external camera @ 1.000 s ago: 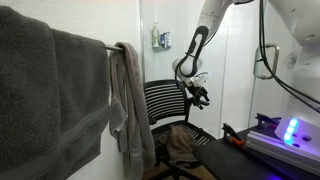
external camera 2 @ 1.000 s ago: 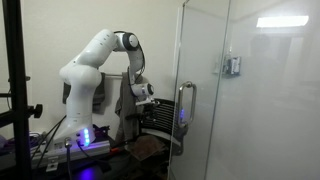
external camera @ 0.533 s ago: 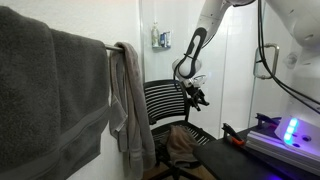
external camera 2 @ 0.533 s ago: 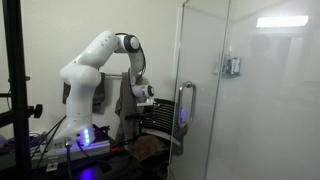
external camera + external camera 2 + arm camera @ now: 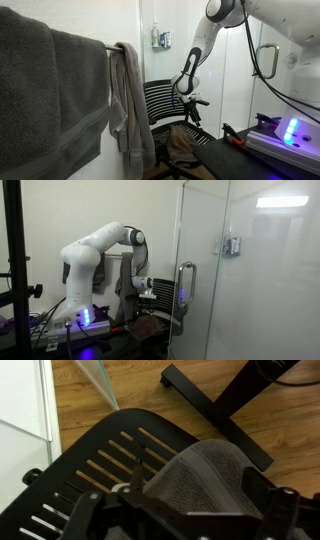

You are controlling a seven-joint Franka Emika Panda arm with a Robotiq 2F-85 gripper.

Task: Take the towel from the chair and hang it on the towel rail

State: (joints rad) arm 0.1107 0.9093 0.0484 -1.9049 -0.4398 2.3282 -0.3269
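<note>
A white-walled bathroom corner with a wood-plank floor (image 5: 120, 400) holds the scene, and a glass door (image 5: 250, 290) with a looped chrome handle (image 5: 185, 295) closes off the near side in an exterior view. On the left in an exterior view, a large dark grey towel (image 5: 45, 95) and a paler grey narrow towel (image 5: 127, 100) hang over the towel rail (image 5: 110, 46), of which only a short bare stretch shows between them.

The black office chair (image 5: 165, 100) stands farther back, its slatted back upright. The small brownish towel (image 5: 180, 140) lies crumpled on the chair's seat, well apart from the rail.

The white Franka arm (image 5: 200, 45) reaches down from the upper right, and the gripper (image 5: 193, 108) hangs just in front of the chair back, above the towel and not touching it in that view. In the wrist view the gripper (image 5: 185, 518) looks down at a slant. Its two dark fingers (image 5: 85, 518) are spread wide at the bottom edge, with the towel (image 5: 200, 470) showing between them and the slatted chair seat (image 5: 90, 465) to the left. Nothing is pinched. The robot's base (image 5: 290, 130) glows blue at the lower right.
</note>
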